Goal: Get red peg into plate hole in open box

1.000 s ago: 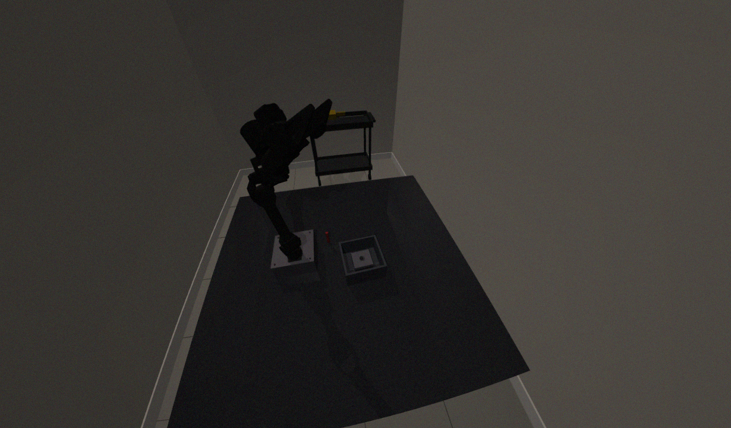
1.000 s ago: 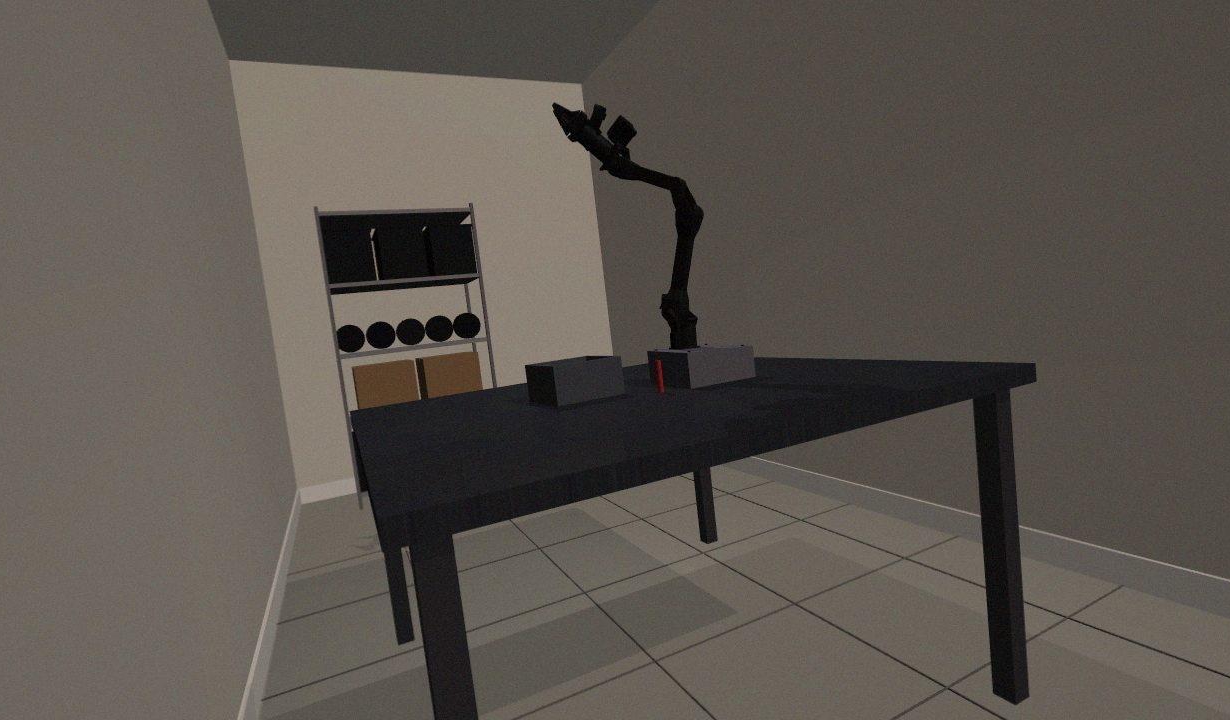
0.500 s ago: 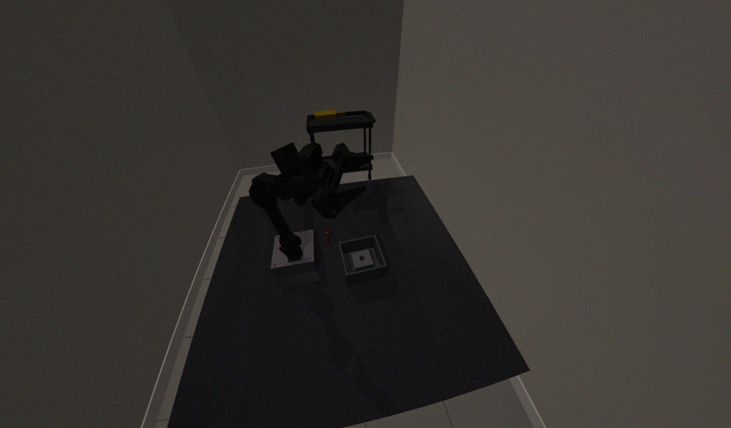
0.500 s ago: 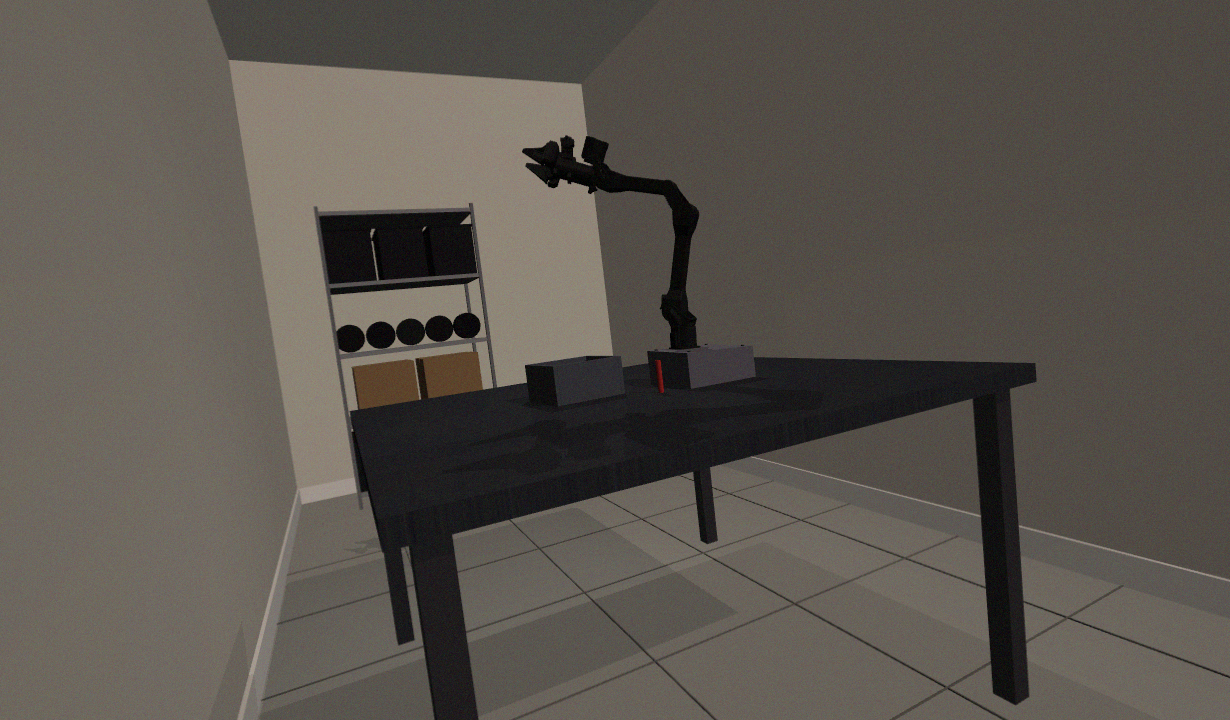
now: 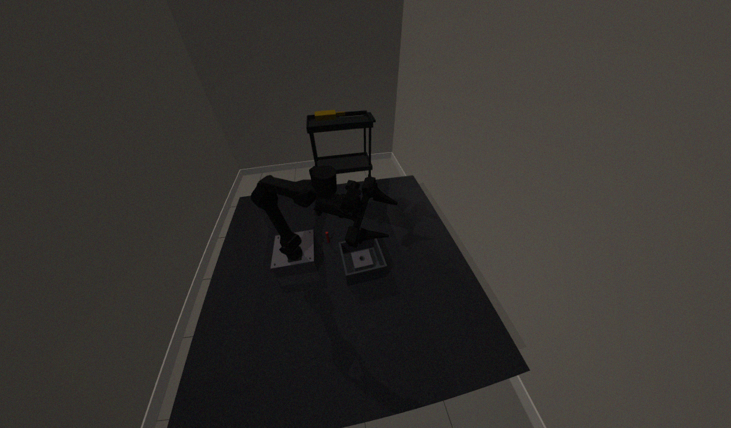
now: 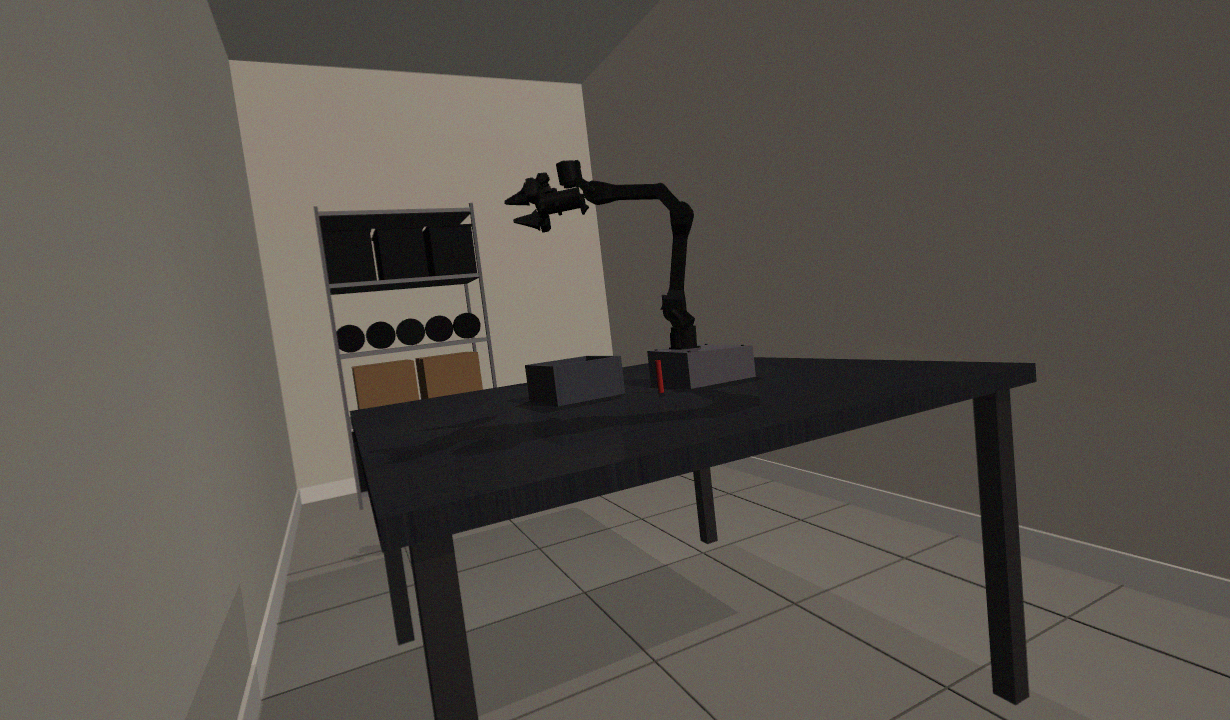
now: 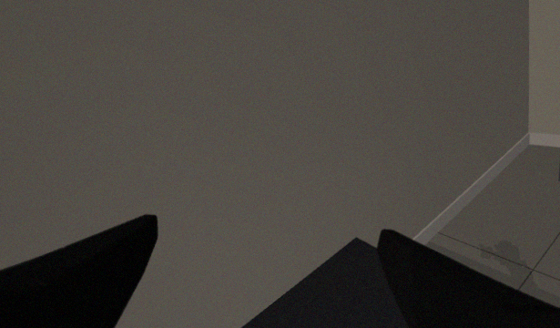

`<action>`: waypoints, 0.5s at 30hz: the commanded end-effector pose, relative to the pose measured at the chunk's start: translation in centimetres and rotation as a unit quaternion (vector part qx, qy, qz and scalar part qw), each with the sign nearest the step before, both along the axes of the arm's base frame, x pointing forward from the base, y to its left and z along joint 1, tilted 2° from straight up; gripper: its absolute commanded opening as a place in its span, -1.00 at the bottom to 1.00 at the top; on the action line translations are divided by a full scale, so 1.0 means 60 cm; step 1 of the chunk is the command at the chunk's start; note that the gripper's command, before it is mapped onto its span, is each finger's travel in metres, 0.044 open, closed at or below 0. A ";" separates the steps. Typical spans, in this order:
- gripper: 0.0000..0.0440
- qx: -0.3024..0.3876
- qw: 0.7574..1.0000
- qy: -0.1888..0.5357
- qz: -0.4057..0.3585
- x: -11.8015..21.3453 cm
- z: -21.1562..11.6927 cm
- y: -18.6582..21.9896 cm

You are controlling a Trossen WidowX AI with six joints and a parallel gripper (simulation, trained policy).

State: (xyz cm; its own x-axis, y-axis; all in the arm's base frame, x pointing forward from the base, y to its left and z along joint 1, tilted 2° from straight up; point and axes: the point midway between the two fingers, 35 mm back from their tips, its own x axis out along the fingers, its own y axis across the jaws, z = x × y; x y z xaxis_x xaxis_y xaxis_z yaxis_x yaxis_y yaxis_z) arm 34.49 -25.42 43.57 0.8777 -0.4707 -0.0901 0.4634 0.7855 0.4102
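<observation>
The red peg (image 5: pixel 327 237) (image 6: pixel 659 377) stands upright on the table, between the arm's base block and the open box. The grey open box (image 5: pixel 365 274) (image 6: pixel 590 382) stands on the table. In the top view a light plate (image 5: pixel 356 261) with a dark round hole lies at its bottom; the exterior view does not show the box's inside. My gripper (image 5: pixel 392 219) (image 6: pixel 509 211) (image 7: pixel 271 232) is open with nothing between its fingers. It hangs high above the table, pointing roughly level, well above the box and the peg. The peg is not in the wrist view.
The dark table (image 5: pixel 283 340) (image 6: pixel 529 456) (image 7: pixel 334 287) carries the arm's base block (image 5: pixel 308 255) (image 6: pixel 725 365). A cart (image 5: pixel 340 125) with a yellow item stands behind the table. A shelf unit (image 6: pixel 410 347) stands against the far wall.
</observation>
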 end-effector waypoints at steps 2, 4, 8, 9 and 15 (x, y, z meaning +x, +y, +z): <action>1.00 0.051 0.998 0.046 0.001 0.018 -0.063 0.016; 1.00 0.075 0.995 0.070 0.002 0.026 -0.093 0.030; 1.00 0.120 0.985 0.122 0.007 0.037 -0.151 0.064; 1.00 0.130 0.982 0.135 0.008 0.039 -0.165 0.074; 1.00 0.184 0.958 0.219 0.017 0.042 -0.246 0.145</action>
State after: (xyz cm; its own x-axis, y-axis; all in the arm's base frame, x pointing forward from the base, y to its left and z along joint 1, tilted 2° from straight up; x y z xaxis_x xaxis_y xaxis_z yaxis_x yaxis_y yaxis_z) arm 37.10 -17.86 30.47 0.7632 -0.3298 -0.5557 0.6086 0.6557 0.4468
